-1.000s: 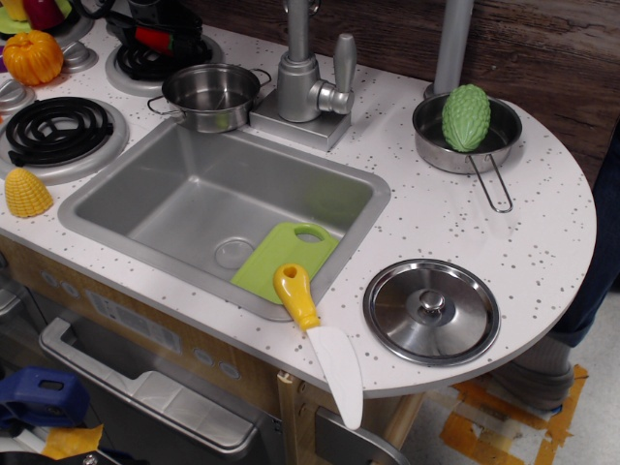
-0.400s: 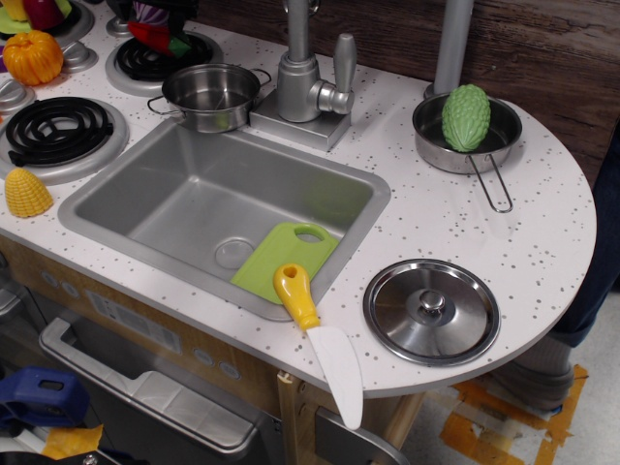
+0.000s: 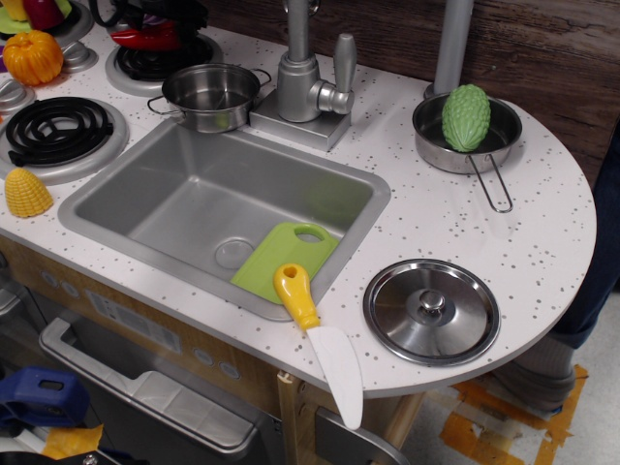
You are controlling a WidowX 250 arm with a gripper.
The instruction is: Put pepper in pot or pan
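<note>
No legible text, brand, number or sign found anywhere in view. Pale label strip (image 3: 136, 323) noted on the cabinet front below the sink (image 3: 184, 189), print too small and blurred to be read. Nothing marked on pots or utensils.

1. A dark brown wood-grain wall (image 3: 542, 48) runs behind the play kitchen.
2. The bench (image 3: 542, 242) has a white speckled top with a rounded right end.
3. A grey sink basin (image 3: 194, 194) is sunk into the top, with a grey faucet (image 3: 310, 73) behind it.
4. Black coil burners (image 3: 58, 126) sit on the left.
5. Below the front edge is a grey oven handle (image 3: 145, 387).
6. The floor (image 3: 601, 407) at lower right is pale, with orange tape (image 3: 494, 412).
</note>
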